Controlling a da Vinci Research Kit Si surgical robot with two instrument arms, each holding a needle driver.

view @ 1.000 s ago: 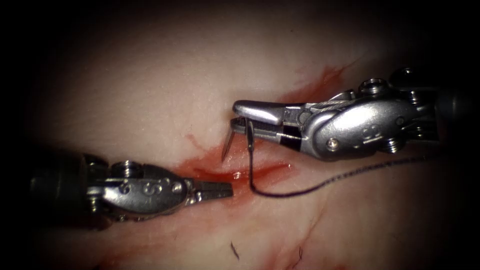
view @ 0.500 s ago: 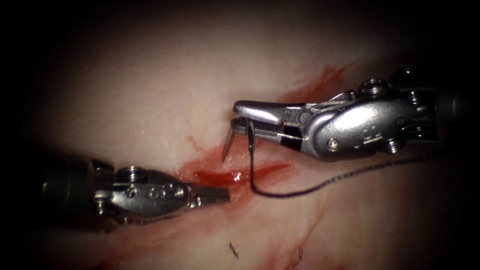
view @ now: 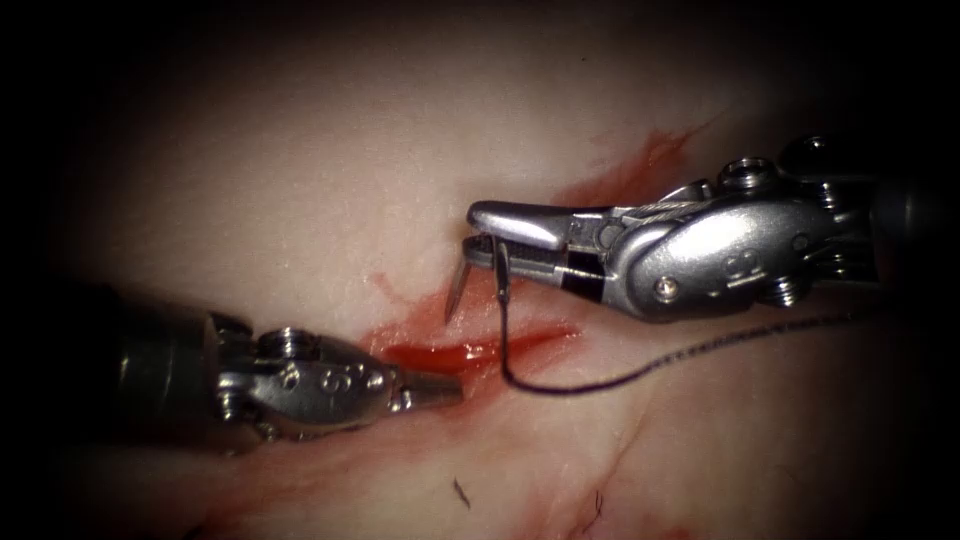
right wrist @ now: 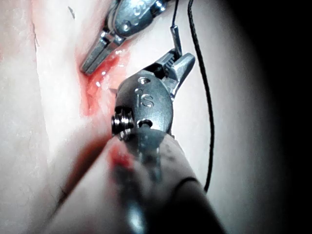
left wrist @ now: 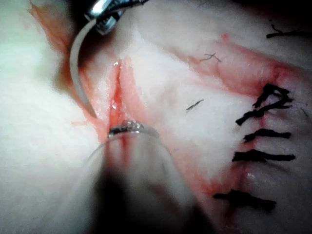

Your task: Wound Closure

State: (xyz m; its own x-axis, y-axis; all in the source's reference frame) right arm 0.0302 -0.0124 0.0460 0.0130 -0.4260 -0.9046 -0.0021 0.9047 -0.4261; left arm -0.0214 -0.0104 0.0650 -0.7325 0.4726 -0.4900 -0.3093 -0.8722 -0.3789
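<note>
Two claws over the cut, one clamped on the needle.
The right claw grips the needle near its thread end, both ends hanging below the jaws, the point free above the tissue. Thread trails from it, under the right claw. The left claw, jaws together and holding nothing, rests at the cut, below and left of the needle's point, amid red fluid.

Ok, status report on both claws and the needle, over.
Right claw shut on needle near its thread end, tip free above the cut. Left claw shut, empty, at the cut. Thread trails right across tissue.
</note>
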